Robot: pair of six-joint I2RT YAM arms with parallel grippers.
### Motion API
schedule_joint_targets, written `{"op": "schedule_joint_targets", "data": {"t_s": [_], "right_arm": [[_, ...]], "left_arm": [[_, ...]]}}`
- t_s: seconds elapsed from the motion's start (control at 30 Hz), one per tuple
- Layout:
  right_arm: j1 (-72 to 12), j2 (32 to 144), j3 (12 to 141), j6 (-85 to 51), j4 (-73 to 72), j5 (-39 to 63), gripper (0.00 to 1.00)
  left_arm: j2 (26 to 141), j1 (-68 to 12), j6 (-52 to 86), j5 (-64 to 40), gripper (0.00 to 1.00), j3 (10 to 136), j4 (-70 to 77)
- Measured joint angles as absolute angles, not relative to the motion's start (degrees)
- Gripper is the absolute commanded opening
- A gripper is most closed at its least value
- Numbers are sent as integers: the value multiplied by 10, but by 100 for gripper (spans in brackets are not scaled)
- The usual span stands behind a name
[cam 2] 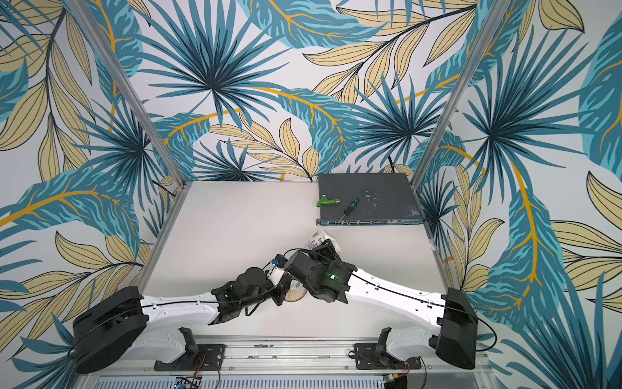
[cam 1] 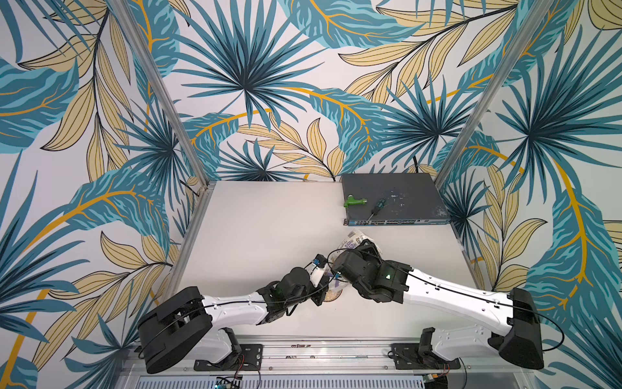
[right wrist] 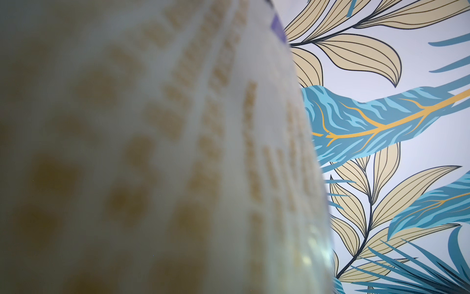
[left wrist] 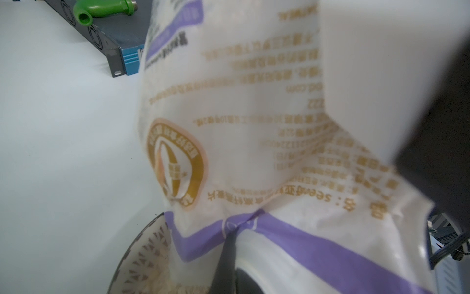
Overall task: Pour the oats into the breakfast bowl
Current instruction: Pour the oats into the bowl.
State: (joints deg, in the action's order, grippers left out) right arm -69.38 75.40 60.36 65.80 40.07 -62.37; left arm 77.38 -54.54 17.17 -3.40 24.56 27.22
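Your left gripper (left wrist: 232, 236) is fully closed on the bag of oats (left wrist: 254, 127). In the left wrist view one dark finger presses the purple band near the low end of the bag; the second finger I cannot see clearly behind the plastic.

Under this grip stands the bowl (left wrist: 147, 254), near the front edge of the desk (cam 1: 262, 235), about in the middle. In a top view there are already oats (cam 1: 331, 297) inside it. The low end of the bag hangs over the bowl and hides part of it. The mouth itself is not visible, so I only judge that it is above the bowl.

From there the long axis of the bag climbs away from you and to the right, up to your right gripper (cam 1: 368, 249). A short crumpled end of the bag sticks out behind it. The right wrist view shows only blurred plastic, very close, and the patterned wall, so I cannot tell how wide these fingers stand or if they really hold the bag.

For the coming move, the left arm is nearer to the bowl and guides the mouth; the right one has the high end. I think more lift there would send more oats down.

At the far right corner a grey box (cam 1: 393, 195) carries a green pipe piece (cam 1: 355, 202) and a screwdriver (cam 1: 377, 207), close together.
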Motion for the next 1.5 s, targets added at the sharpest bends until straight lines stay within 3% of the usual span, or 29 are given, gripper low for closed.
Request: {"op": "schedule_joint_targets", "data": {"t_s": [1.5], "right_arm": [[-694,796,664,688,425,-636,0]], "left_arm": [[806,-543,186,-24,0,257,308]]}}
